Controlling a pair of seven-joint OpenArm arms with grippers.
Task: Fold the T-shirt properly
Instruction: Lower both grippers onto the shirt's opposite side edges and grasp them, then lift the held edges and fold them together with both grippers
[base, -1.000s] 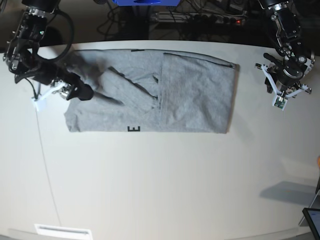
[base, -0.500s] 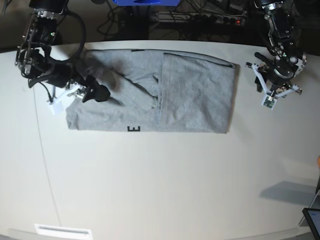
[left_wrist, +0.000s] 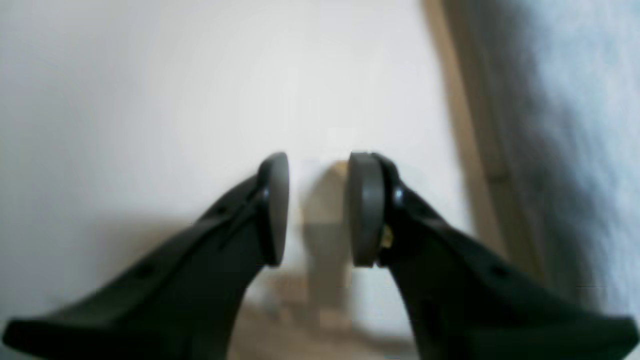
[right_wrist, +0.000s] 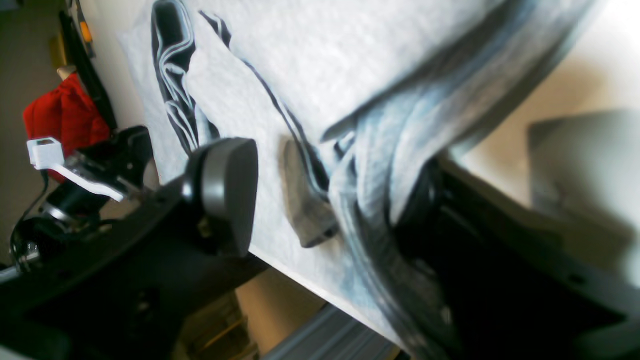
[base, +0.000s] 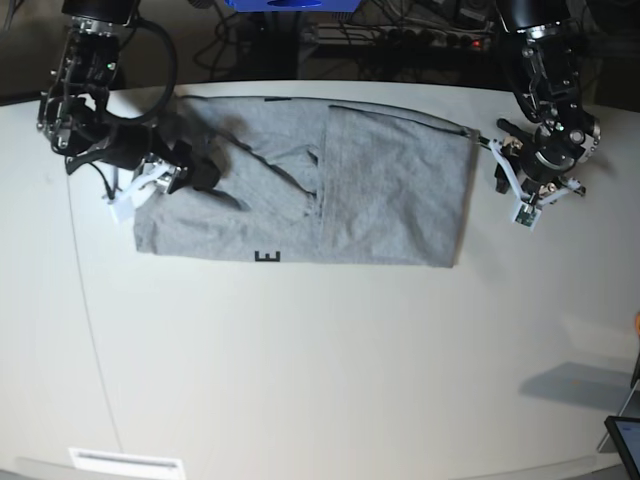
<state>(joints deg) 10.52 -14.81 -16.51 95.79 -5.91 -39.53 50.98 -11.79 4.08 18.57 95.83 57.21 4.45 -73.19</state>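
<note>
The grey T-shirt (base: 390, 190) lies partly folded on the white table, its right part doubled over and a black letter E (base: 267, 257) showing at the front edge. My right gripper (base: 198, 172) is over the shirt's rumpled left part. In the right wrist view its jaws (right_wrist: 320, 200) stand apart; a raised fold of the T-shirt (right_wrist: 370, 165) drapes over one finger and the other pad (right_wrist: 225, 190) is clear of it. My left gripper (base: 530, 165) hovers just off the shirt's right edge, open (left_wrist: 317, 210) and empty, with the shirt edge (left_wrist: 590, 100) beside it.
Cables and a power strip (base: 400, 35) run behind the table's back edge. A dark device (base: 625, 440) sits at the front right corner and a white label (base: 125, 462) at the front left. Something red (right_wrist: 65, 115) shows beyond the table.
My right gripper has moved rightward onto the shirt's left part and its jaws have narrowed around a fold. My left gripper has shifted left toward the shirt's right edge.
</note>
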